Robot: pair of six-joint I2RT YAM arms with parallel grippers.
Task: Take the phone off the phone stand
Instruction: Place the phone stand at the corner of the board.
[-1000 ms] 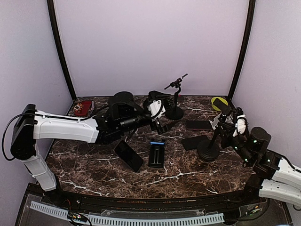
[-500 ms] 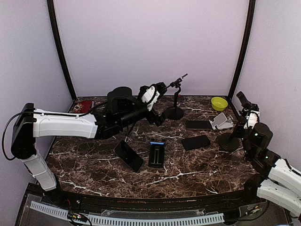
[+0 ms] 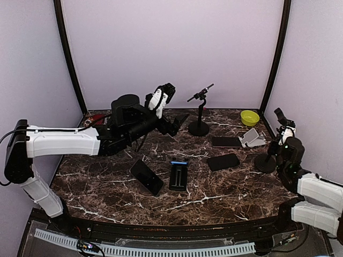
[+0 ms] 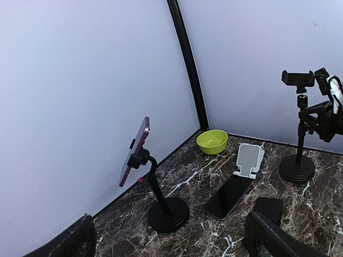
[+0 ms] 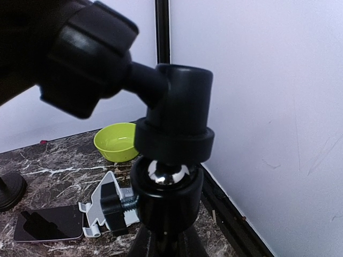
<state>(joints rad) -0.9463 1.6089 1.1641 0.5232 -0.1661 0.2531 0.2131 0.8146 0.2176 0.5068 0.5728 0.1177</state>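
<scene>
while the phone (image 4: pixel 134 152) sits in its phone stand (image 4: pixel 167 213), left fingers (image 4: pixel 77 241) spread wide, right fingers (image 4: pixel 317 113) pinch a second stand (image 4: pixel 296 169).

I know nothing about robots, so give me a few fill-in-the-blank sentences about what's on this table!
The phone stand near the back wall holds a ____ in its clamp.
The left gripper hangs in the air with its jaws ____.
The right gripper is shut on a second stand whose clamp is ____.
The yellow-green thing in the corner is a ____.
Missing: phone, open, empty, bowl.
</scene>
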